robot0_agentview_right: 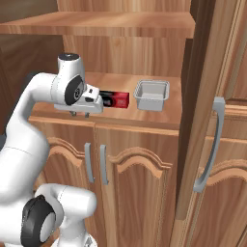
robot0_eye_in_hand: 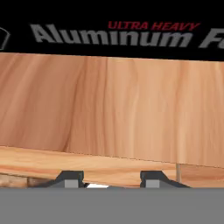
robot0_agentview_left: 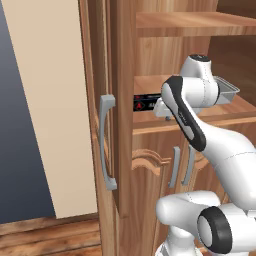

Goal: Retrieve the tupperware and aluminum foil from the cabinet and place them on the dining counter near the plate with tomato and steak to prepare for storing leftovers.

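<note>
From the right base view I see my gripper (robot0_agentview_right: 80, 114) at the cabinet (robot0_agentview_right: 144, 58) shelf's front edge, fingers apart with nothing between them. The aluminum foil (robot0_agentview_right: 115, 99) lies just behind it on the shelf, the tupperware (robot0_agentview_right: 152, 95) further right.

Black aluminum foil carton (robot0_eye_in_hand: 112, 33) with grey-white letters "Aluminum F", cut by the picture edge, small red words "ULTRA HEAVY" above them, red logo on the carton in the left base view, not readable

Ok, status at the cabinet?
Gripper open, empty, short of aluminum foil. Foil on shelf beside tupperware. Path clear.
</note>
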Available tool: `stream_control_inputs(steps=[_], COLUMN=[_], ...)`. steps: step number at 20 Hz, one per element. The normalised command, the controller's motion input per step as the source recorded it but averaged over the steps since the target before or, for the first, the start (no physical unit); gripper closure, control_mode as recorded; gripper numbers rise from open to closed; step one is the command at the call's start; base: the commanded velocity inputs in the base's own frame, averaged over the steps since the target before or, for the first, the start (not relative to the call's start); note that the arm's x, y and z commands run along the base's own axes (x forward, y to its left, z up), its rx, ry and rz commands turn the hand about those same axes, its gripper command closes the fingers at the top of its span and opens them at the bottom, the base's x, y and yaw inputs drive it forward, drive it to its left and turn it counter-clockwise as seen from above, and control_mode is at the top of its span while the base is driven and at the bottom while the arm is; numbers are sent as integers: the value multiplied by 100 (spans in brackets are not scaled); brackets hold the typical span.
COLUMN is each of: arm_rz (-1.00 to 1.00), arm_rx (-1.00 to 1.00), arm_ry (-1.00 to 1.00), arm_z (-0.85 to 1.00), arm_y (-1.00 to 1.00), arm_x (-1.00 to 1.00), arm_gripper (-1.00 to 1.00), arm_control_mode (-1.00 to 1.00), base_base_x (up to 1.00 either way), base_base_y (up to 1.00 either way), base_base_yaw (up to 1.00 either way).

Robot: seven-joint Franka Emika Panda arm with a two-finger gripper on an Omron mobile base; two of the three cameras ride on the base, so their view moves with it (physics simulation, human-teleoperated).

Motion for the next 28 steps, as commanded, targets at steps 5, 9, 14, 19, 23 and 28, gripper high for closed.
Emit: stream_control_inputs(steps=[5, 9, 14, 19, 23, 28], arm_rz=[-12, -16, -22, -20, -20, -21], arm_rx=[1, 7, 3, 3, 4, 11], arm_ry=[-22, -42, -27, -1, 12, 14], arm_z=[13, 19, 24, 5, 13, 12], arm_y=[-3, -16, -4, 0, 0, 0], arm_x=[-3, -6, 1, 11, 23, 29], arm_gripper=[-100, -100, -100, -100, -100, -100], arm_control_mode=[-100, -100, -100, -100, -100, -100], base_base_x=[0, 0, 0, 0, 0, 0], base_base_y=[0, 0, 0, 0, 0, 0], base_base_yaw=[0, 0, 0, 0, 0, 0])
